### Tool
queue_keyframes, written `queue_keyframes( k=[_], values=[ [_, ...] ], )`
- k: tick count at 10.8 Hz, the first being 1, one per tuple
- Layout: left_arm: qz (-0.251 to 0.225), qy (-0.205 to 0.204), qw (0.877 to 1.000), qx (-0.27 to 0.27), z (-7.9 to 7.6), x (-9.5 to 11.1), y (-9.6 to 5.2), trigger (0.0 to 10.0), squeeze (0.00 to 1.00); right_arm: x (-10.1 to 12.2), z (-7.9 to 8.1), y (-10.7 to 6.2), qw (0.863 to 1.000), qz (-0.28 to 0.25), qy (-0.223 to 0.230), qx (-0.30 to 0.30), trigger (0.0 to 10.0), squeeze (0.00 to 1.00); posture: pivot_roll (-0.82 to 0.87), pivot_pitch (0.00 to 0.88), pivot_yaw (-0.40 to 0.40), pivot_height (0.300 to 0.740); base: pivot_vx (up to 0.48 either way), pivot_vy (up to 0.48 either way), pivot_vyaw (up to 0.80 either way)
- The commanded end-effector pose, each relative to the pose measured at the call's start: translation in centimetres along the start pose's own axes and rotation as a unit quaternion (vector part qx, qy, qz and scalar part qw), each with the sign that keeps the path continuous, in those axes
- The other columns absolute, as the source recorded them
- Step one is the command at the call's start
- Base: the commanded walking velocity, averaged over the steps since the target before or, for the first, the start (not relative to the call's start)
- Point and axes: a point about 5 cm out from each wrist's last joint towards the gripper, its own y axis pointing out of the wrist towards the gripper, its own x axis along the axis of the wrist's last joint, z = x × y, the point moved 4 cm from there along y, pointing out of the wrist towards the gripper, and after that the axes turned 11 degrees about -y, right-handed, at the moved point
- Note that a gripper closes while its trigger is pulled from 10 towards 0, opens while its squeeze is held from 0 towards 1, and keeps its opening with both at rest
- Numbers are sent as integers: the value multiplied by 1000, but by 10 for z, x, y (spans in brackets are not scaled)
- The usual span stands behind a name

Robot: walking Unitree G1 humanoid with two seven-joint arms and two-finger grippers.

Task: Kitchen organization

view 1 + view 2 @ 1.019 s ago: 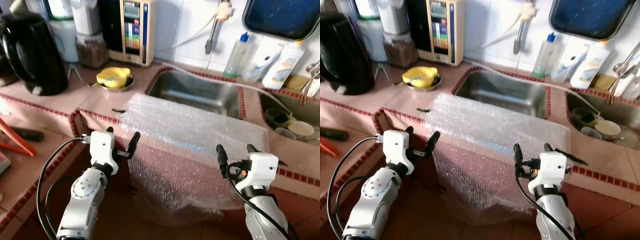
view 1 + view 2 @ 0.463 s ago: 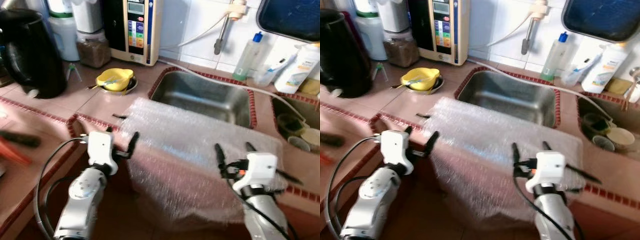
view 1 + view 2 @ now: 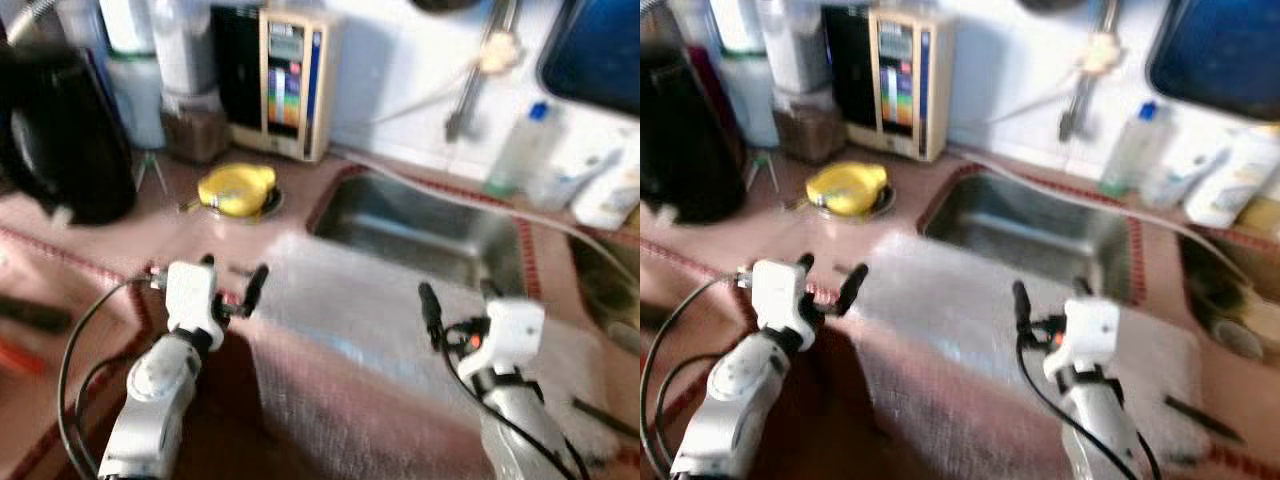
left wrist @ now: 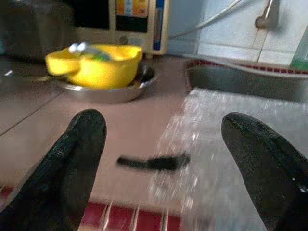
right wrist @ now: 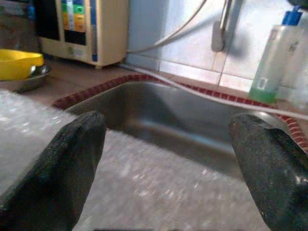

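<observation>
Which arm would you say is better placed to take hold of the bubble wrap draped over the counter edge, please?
Probably the right. The right gripper hangs open directly over the bubble wrap, in front of the sink. The left gripper, also open, sits off the sheet's left edge.

Both eye views are smeared by motion blur – brightest toward 12 o'clock – while wrist views stay sharper, evenly lit.

Both head views are smeared by motion, and the bottles (image 3: 520,150) (right of the tap) cannot be read.
</observation>
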Motion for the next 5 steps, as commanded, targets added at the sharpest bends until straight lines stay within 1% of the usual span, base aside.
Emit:
queue_keyframes(
  k=[1, 5],
  values=[
    [-3, -3, 1000, -21, -15, 1, 5, 10000, 0, -3, -12, -2, 1000, 7, -11, -16, 10000, 0, 86, 0, -73, 740, 371, 0, 0],
    [2, 1, 1000, 8, -5, 1, 3, 10000, 0, -3, -11, -2, 1000, 6, -11, -15, 10000, 0, 89, 0, -73, 740, 0, 0, 0]
  ],
)
